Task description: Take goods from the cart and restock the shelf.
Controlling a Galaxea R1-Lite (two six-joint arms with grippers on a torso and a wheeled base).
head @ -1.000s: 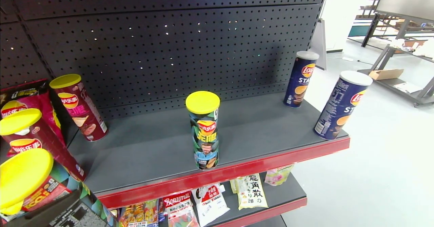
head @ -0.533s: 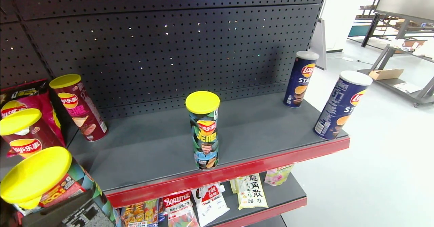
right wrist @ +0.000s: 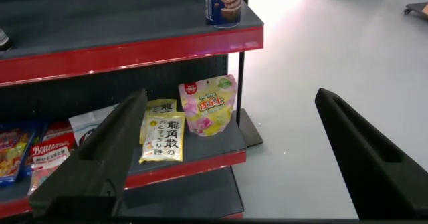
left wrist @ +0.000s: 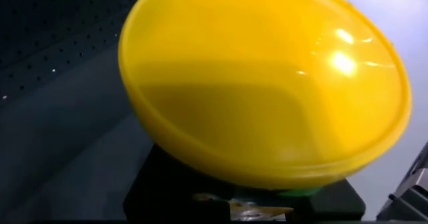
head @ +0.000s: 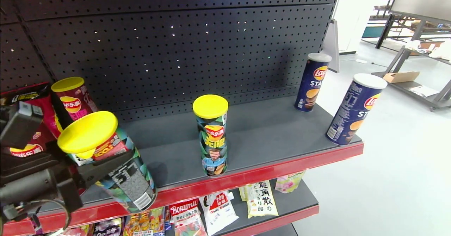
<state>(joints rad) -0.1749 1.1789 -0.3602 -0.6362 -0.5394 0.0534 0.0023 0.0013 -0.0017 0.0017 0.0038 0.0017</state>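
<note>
1. Clamping a tilted, yellow-lidded green-and-black cardboard chip can (head: 135,185), the left gripper (head: 102,167) sits at 8 o'clock of the head view, over the red front edge of the grey metal shelf (head: 267,134).
2. The can's lid leans toward 11 o'clock.
3. The right gripper (right wrist: 234,150), fingers spread wide and holding nothing, faces the snack bags (right wrist: 208,107) on the lower shelf (right wrist: 227,140).

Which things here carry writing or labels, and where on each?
Held can: logo band, barcode panel on its side.
Standing green can: logo on front.
Back blue can, front blue can: logo, big letters.
Maroon can: logo.
Yellow packet: large characters down the front.
All fine print: too small to read.
</note>
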